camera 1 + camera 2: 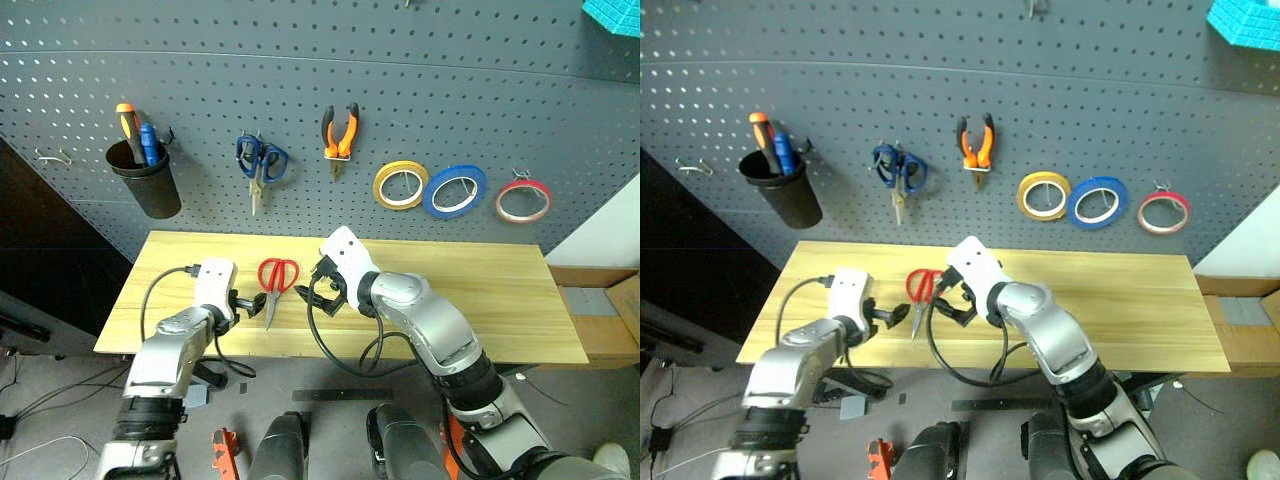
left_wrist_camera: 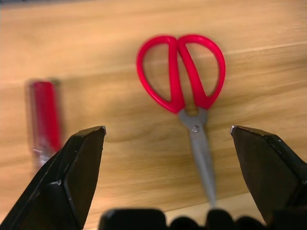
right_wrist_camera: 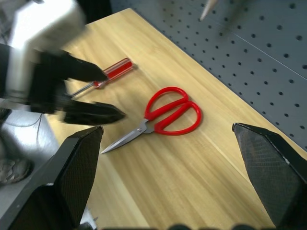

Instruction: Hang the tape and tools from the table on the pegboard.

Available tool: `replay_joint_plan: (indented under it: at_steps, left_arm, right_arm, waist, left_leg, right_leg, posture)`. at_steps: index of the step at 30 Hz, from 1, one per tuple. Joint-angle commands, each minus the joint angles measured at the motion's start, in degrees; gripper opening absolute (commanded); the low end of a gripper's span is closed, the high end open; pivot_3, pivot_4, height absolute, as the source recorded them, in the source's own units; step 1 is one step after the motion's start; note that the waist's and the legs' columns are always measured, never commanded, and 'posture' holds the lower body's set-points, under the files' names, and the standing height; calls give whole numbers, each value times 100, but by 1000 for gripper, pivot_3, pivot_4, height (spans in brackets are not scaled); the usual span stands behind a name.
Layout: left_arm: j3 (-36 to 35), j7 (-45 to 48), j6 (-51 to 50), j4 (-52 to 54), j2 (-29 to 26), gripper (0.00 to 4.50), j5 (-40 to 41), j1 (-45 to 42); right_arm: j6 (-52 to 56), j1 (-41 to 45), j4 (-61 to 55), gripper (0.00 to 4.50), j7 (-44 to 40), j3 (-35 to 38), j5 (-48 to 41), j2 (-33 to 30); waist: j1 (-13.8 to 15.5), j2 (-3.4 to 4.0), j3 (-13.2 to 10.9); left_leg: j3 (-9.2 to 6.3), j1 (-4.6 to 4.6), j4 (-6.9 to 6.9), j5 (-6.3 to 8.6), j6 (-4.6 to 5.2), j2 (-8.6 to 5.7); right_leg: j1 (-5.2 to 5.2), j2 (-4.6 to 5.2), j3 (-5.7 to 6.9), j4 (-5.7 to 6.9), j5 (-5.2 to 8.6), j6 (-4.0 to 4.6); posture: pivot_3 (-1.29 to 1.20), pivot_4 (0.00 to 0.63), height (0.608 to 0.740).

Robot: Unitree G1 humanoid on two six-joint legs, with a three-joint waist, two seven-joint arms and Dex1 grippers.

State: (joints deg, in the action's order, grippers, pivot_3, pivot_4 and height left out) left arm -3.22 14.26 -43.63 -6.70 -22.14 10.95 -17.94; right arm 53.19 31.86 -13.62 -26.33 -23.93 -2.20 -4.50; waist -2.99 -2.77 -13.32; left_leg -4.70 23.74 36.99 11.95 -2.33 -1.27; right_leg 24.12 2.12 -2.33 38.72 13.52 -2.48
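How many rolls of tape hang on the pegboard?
3, in a row on the dark grey pegboard: yellow tape roll, thin blue tape ring, red tape roll.

Worktop [image 1: 480, 300]: pale yellow wood, smooth, visible grain, slight sheen. Scissors [image 2: 184, 91]: glossy red plastic handles, dull grey steel blades. Screwdriver [image 3: 108, 76]: shiny translucent red plastic handle, thin metal shaft. Pegboard [image 1: 450, 80]: matt dark grey perforated panel. Left claw [image 2: 168, 143] and right claw [image 3: 168, 143]: matt black fingers, finely textured. Hung blue tape [image 1: 454, 191]: smooth, glossy ring. Cup [image 1: 147, 183]: black, matt.
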Motion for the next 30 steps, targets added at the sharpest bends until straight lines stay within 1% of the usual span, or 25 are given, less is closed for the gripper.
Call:
replay_joint_plan:
  at_steps: [1, 3, 7, 12, 15, 17, 18, 22, 26, 27, 30]
  left_arm:
    - [140, -298, 11, -556, 176, 4495, -302, -435]
    - [206, -416, 25, -1111, 367, 4495, -403, -771]
    - [103, -542, 4, -1800, 622, 4495, -424, -1179]
    - [-100, -561, -95, -2207, 806, 4495, -293, -1356]
    - [-211, -611, -80, -2327, 835, 3893, -285, -1385]
    - [-280, -617, 6, -2394, 842, 3299, -282, -1389]
    - [-297, -602, 75, -2423, 840, 2871, -287, -1386]
    - [-316, -537, 375, -2616, 843, 1429, -331, -1365]
    - [-333, -341, 704, -2642, 832, 101, -280, -1281]
    - [-321, -246, 788, -2590, 828, 20, -265, -1227]
    - [-310, -123, 1004, -2362, 814, 20, -282, -1014]
  right_arm:
    - [126, -1, -429, 4500, -140, -90, -149, -114]
    - [187, 3, -517, 4500, -163, -132, -196, -184]
    - [287, 54, -581, 4500, -131, -122, -248, -220]
    - [382, 192, -595, 4500, -78, -50, -267, -236]
    - [409, 289, -585, 4500, -55, -7, -256, -262]
    - [427, 342, -587, 4500, -45, 9, -253, -278]
    - [447, 367, -594, 4500, -41, 18, -256, -284]
    - [499, 452, -654, 4500, -71, -21, -239, -403]
    - [561, 493, -714, 4500, -59, 9, -246, -479]
    - [574, 498, -731, 4500, -62, 27, -251, -506]
    - [635, 493, -832, 4500, -88, 109, -292, -605]
  waist:
    - [-6, 0, 0]
    - [-4, 0, 0]
    - [-16, -1, 0]
    - [-36, 0, 0]
    - [-38, -1, 0]
    - [-36, 0, 0]
    - [-36, 0, 0]
    - [-35, -1, 0]
    - [-36, 0, 0]
    - [-38, -1, 0]
    - [-41, 0, 0]
  left_leg:
    - [2, 0, -1, 0, 0, 0]
    - [2, 1, -3, 0, 0, -1]
    - [4, 4, -8, 1, 0, -3]
    - [4, 5, -12, 3, -1, -1]
    - [3, 4, -10, 2, -1, -2]
    - [3, 4, -9, 2, -1, -2]
    - [3, 4, -9, 2, -1, -2]
    - [3, 4, -10, 2, -1, -3]
    - [4, 4, -10, 2, -1, -2]
    - [5, 4, -10, 2, -1, -2]
    - [5, 5, -12, 3, -1, -2]
  right_leg:
    - [0, 0, -1, 0, 0, 0]
    - [1, 2, -1, 0, -1, 0]
    - [3, 6, -1, -5, -1, 0]
    - [4, 7, -1, -11, -1, 0]
    - [2, 7, -1, -11, -1, 0]
    - [2, 7, -1, -11, -1, 0]
    - [2, 8, -1, -11, -1, 0]
    - [2, 9, -1, -12, -1, 0]
    - [2, 10, -1, -14, -1, 0]
    - [2, 10, -1, -14, -1, 0]
    - [3, 11, -1, -16, -1, 0]
  posture:
    - [-34, 201, 740]
    - [-41, 203, 740]
    - [-45, 203, 740]
    - [-56, 203, 740]
    - [-66, 200, 740]
    - [-66, 200, 740]
    - [-66, 200, 740]
    - [-81, 197, 740]
    - [-84, 195, 740]
    - [-89, 195, 740]
    - [-89, 194, 740]
